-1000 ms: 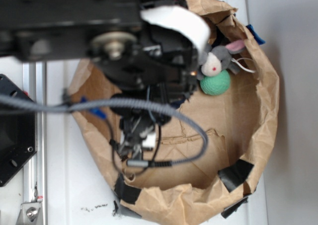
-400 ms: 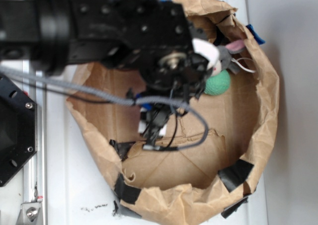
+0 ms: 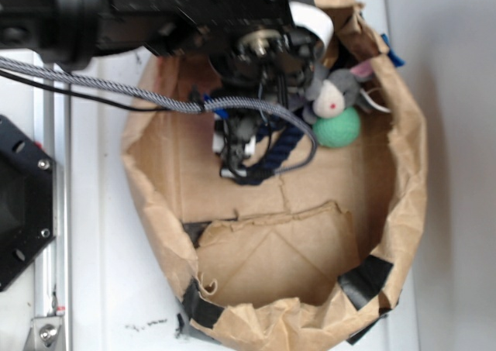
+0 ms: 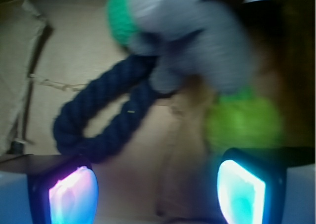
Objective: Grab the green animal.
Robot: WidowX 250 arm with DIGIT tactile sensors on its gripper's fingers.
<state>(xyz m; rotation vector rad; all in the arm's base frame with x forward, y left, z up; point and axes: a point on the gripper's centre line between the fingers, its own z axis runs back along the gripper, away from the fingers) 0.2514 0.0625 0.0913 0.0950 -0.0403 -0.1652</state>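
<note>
The green animal [image 4: 244, 121] shows only in the wrist view, as a blurred lime fuzzy lump just above my right fingertip; in the exterior view the arm hides it. My gripper [image 4: 155, 184] is open, with bare brown paper between its lit pads. The exterior view shows the gripper [image 3: 236, 146] low inside the paper bag [image 3: 407, 173], left of the toys. The green animal lies ahead and to the right of the jaws, not between them.
A grey plush mouse [image 3: 335, 95] lies against a teal knitted ball [image 3: 337, 128] at the bag's far right. A navy rope loop [image 4: 98, 115] lies ahead of my left finger. Black tape patches [image 3: 368, 277] mark the near rim. A metal rail [image 3: 53, 211] runs along the left.
The arm has moved toward the far side of the bag, nearer the toys. The navy rope now shows beside the gripper. The jaws stay open.
</note>
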